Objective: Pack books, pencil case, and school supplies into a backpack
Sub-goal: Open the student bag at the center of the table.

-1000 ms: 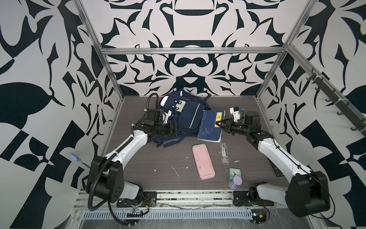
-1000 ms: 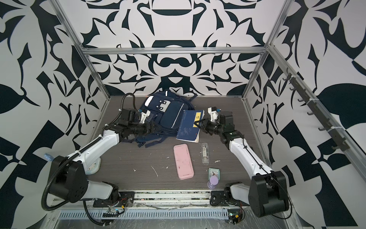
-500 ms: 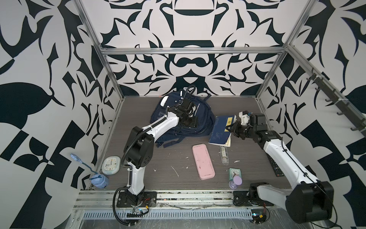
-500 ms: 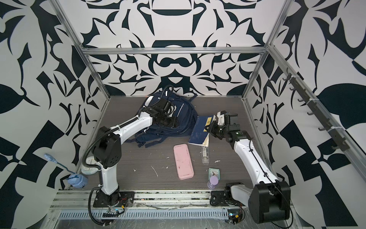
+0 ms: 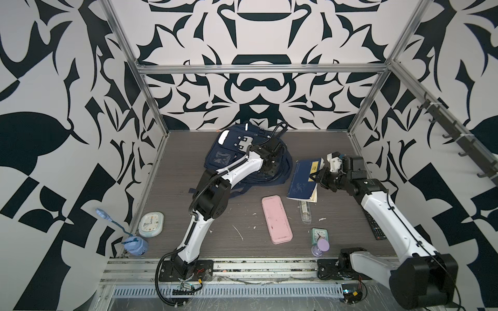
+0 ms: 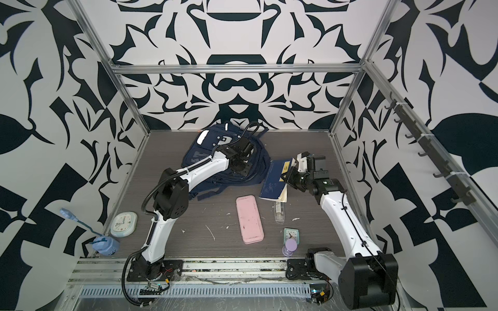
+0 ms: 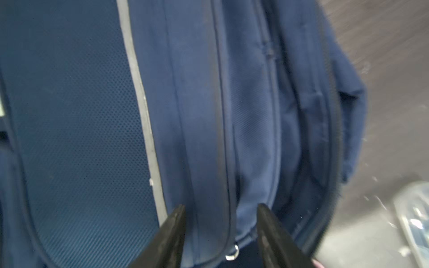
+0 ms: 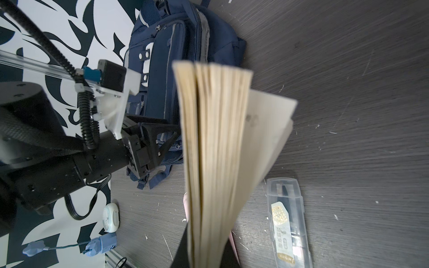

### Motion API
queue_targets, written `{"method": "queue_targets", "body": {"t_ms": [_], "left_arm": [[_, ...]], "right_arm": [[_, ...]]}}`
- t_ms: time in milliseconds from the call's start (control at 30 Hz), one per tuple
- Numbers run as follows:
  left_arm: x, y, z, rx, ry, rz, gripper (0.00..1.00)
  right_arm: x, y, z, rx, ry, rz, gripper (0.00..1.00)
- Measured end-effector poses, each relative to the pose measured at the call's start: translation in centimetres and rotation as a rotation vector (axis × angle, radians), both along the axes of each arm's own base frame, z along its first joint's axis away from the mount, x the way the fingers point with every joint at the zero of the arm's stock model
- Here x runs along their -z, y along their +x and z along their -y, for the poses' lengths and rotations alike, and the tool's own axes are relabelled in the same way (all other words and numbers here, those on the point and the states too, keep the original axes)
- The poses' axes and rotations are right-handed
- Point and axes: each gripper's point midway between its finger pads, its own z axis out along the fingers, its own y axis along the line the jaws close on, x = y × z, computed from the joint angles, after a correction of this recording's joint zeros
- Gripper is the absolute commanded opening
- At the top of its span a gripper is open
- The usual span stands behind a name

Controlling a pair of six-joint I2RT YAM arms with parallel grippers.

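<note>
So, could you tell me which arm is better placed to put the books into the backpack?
Right, probably: the right end effector is shut on the books beside the backpack. The left end effector is open over the backpack's zipper seams, holding nothing.

Your left arm (image 5: 229,175) comes up from its base, bends at the elbow, and stretches out toward the back. Your left gripper (image 5: 270,171) tips down at the end of it. In the left wrist view its two dark fingers (image 7: 171,234) stand apart with a gap between them. Your right arm (image 5: 382,212) leans up and in from its base. Your right gripper (image 5: 315,176) points toward the middle and squeezes tight on the books (image 5: 301,180), holding them by one edge.
</note>
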Motion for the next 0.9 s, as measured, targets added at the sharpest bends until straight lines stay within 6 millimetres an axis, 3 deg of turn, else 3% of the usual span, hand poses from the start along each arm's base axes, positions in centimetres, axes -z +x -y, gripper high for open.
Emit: {"method": "queue_targets", "body": {"t_ms": [233,267,567,667,900], "left_arm": [[-0.3,0.3,-0.4,0.009,0.100,0.051,0.02],[-0.6,0.3,-0.5,0.009,0.109,0.058,0.00],[-2.3,0.5,-1.0,0.012,0.139,0.089,0.00],[-3.8,0.5,-1.4,0.013,0.128,0.101,0.00],[-11.5,1.7,-4.4,-0.037,0.002,0.150,0.00]], "right_arm": [[0.1,-0.1,0.0,-0.003,0.002,-0.005,0.00],[0.1,-0.1,-0.1,-0.003,0.002,-0.005,0.00],[0.2,-0.2,-0.5,-0.020,0.027,-0.004,0.00],[-0.2,-0.1,-0.8,-0.028,0.046,0.009,0.00],[-0.2,1.5,-1.7,-0.043,0.110,0.019,0.00]]}}
